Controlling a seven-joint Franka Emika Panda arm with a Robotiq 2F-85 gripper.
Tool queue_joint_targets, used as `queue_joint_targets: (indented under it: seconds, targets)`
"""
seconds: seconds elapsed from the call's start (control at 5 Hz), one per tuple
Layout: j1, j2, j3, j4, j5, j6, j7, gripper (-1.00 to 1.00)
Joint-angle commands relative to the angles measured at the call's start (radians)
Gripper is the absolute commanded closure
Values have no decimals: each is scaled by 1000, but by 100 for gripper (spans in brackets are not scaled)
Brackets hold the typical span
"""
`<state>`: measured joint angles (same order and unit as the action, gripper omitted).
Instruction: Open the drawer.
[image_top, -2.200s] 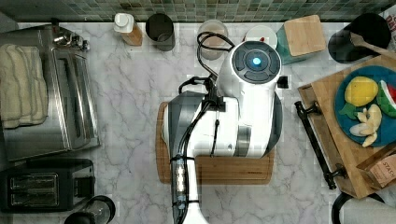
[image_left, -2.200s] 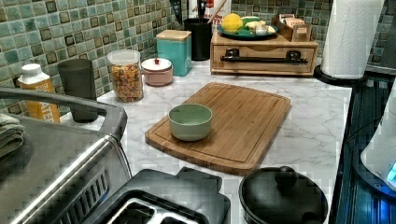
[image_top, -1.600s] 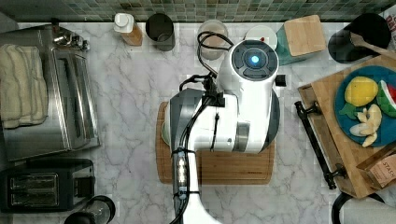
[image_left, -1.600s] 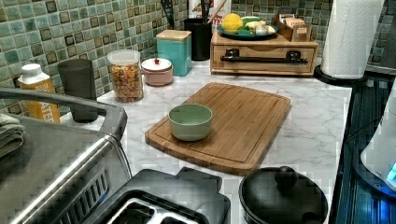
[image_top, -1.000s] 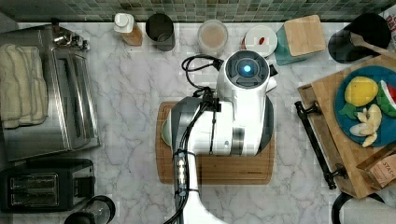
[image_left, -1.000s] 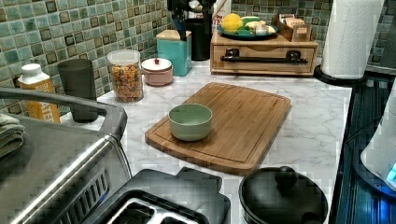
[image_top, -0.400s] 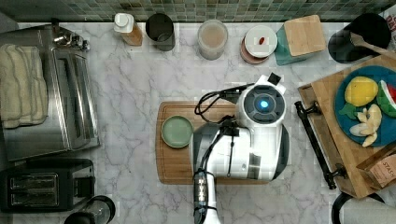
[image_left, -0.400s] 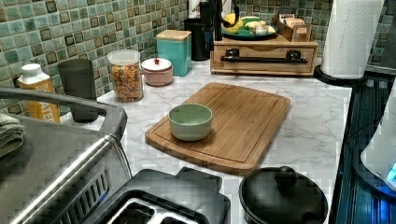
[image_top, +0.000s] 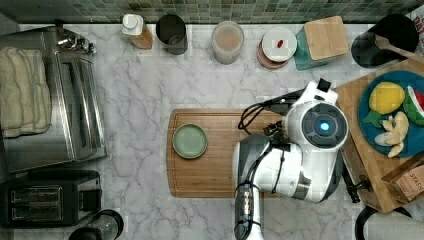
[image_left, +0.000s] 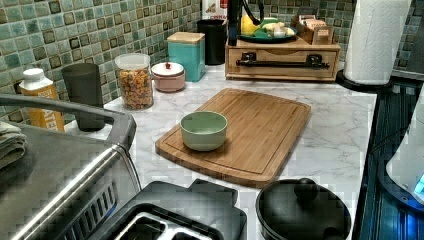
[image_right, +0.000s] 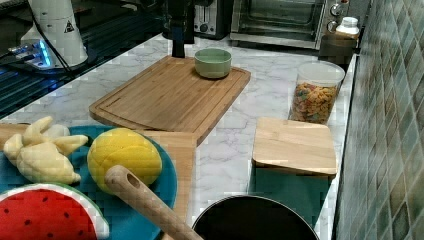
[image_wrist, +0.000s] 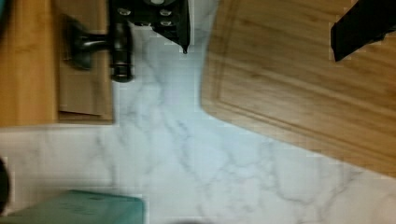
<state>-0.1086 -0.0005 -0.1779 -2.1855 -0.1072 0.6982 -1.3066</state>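
1. We are reading "STASH" on a box (image_top: 411, 182) at the top view's right edge, sitting on the drawer unit beside the blue plate (image_top: 367, 127) of toy fruit.
2. In the wrist view, the jaws (image_wrist: 261, 32) are standing wide apart: one finger (image_wrist: 173, 23) is just beside the black bar handle (image_wrist: 119, 44), the other finger (image_wrist: 362, 25) is over the cutting board (image_wrist: 303, 88).
3. The drawer (image_left: 282, 62) is sitting closed at the worktop's (image_left: 330, 117) far end in the left view, its handle facing the board.
4. The left view is showing the drawer's whole front; in the top view the arm (image_top: 300, 155) is covering much of the handle.
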Motion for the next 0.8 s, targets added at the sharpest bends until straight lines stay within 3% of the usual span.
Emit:
queue_joint_targets:
  seconds: [0.2,0.8]
  targets:
    - [-77,-13,-78,-79,-23,133,-234,-100]
    - [-116,12,-156,-131,-3,245,-392,-100]
